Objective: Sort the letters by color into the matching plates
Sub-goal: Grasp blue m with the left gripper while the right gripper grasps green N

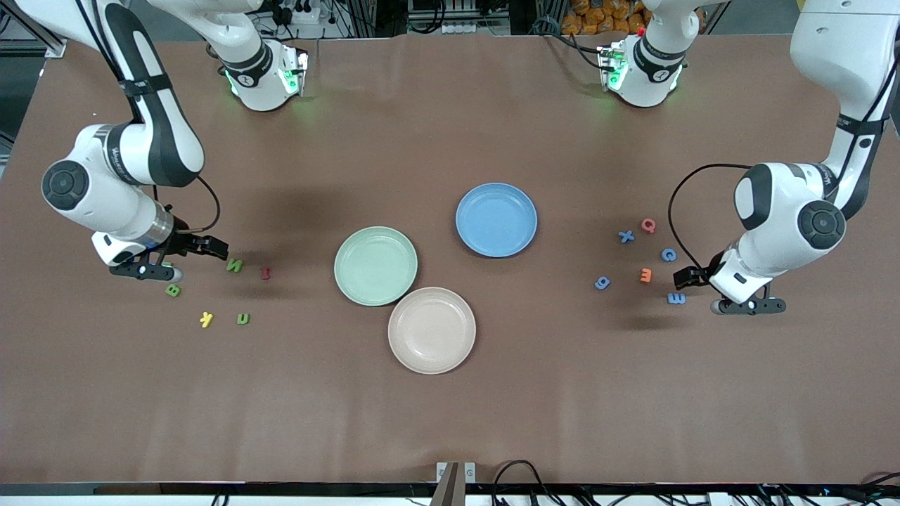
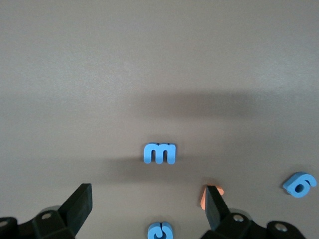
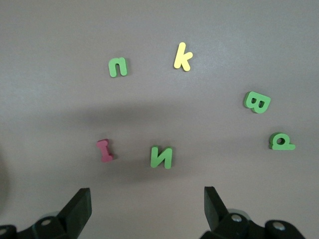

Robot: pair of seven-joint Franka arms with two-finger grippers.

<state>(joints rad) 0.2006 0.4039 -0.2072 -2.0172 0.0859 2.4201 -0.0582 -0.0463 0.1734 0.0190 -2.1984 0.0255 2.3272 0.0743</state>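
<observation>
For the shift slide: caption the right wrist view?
Open right gripper above green, yellow and red letters.

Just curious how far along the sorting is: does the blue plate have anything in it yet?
Empty. The blue plate shows only bare surface in the front view.

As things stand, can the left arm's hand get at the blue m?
Probably yes: the left hand hangs open well above the table, the blue m lies bare between its fingers' line, nothing covering it.

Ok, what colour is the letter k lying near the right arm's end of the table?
Yellow: the letter k shows best in the right wrist view.
</observation>
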